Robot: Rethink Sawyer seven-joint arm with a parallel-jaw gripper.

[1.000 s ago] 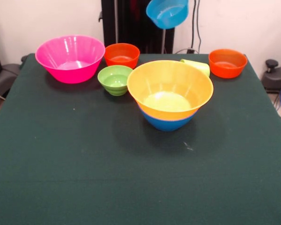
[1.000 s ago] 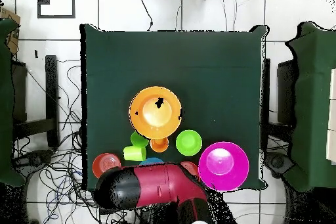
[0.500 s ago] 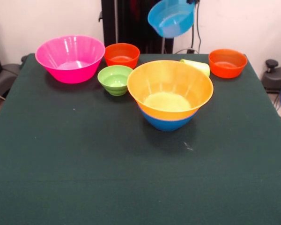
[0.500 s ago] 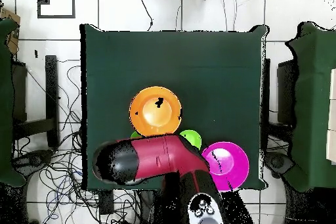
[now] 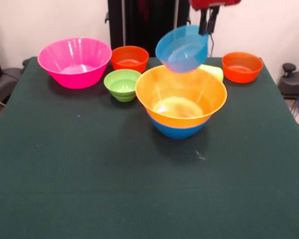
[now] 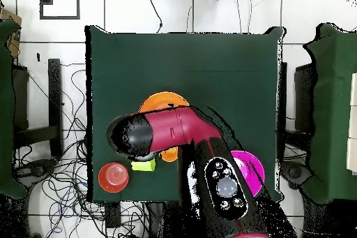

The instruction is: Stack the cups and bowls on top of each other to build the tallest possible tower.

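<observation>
Facing the robot, the front view shows the gripper (image 5: pixel 208 22) descending from the top edge with its dark fingers (image 5: pixel 203 22) clamped on the rim of a small blue bowl (image 5: pixel 182 49). That bowl hangs tilted in the air, its opening turned toward the camera, above the far part of the tower (image 5: pixel 181 102). The tower consists of a large yellow-orange bowl (image 5: pixel 181 94) nested in a medium blue bowl (image 5: pixel 178 130), of which only the lower wall shows. Behind the tower lies a lime-yellow cup (image 5: pixel 211 70) on its side. A large pink bowl (image 5: pixel 74 61) stands at the far left of the green table (image 5: pixel 89 174), with a small orange bowl (image 5: pixel 129 58) just beside it and a small green bowl (image 5: pixel 122 84) in front of that one. A second orange bowl (image 5: pixel 241 66) stands near the far right corner.

Looking straight down, the overhead view shows the red and black arm (image 6: pixel 174 134) covering most of the tower; only an arc of the yellow-orange bowl (image 6: pixel 164 100) shows beyond it. The pink bowl (image 6: pixel 252 169) is partly hidden by the arm. One orange bowl (image 6: pixel 114 177) stands at the table's near edge, with the lime-yellow cup (image 6: pixel 143 167) just beside it. The gripper itself is hidden under the arm.
</observation>
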